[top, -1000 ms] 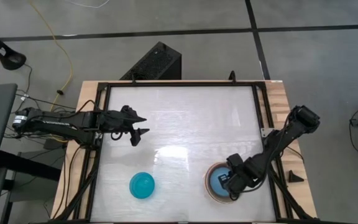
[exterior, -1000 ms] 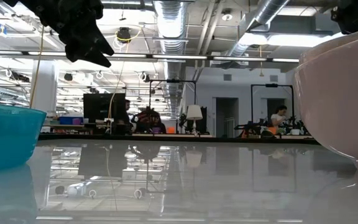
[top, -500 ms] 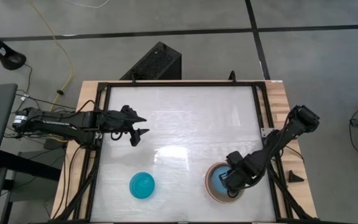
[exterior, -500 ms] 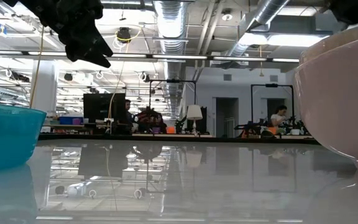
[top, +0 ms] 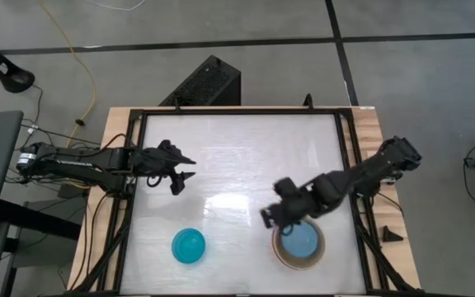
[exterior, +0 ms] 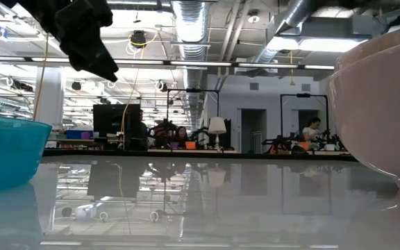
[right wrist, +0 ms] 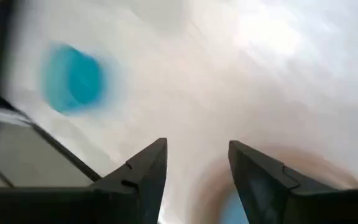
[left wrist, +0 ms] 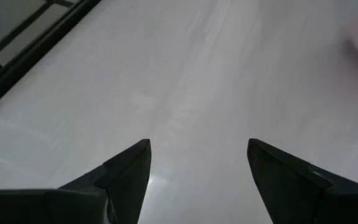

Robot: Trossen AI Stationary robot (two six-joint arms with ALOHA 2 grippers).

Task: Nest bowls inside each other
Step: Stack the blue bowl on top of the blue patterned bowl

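Several bowls sit nested near the table's front right. A light blue bowl (top: 300,242) lies innermost, inside the pale outer bowl's rim (top: 275,247). In the low view that stack (exterior: 384,111) stands on its base at the right. A bright turquoise bowl (top: 189,246) stands alone on its base at the front left, and shows in the right wrist view (right wrist: 73,78). My right gripper (top: 267,218) hangs open above the table, just left of and beyond the stack, with nothing between its fingers (right wrist: 194,146). My left gripper (top: 183,176) waits open at the left, above bare table (left wrist: 197,146).
The glossy white tabletop (top: 246,165) lies bare between the two arms and toward the far edge. A black frame (top: 237,110) runs around it. A small dark wedge (top: 392,234) lies on the wooden border at the right.
My right gripper has come up out of the nested bowls and swung toward the table's left and far edges, tipping less steeply down. The light blue bowl stays lying in the stack. The turquoise bowl has not moved.
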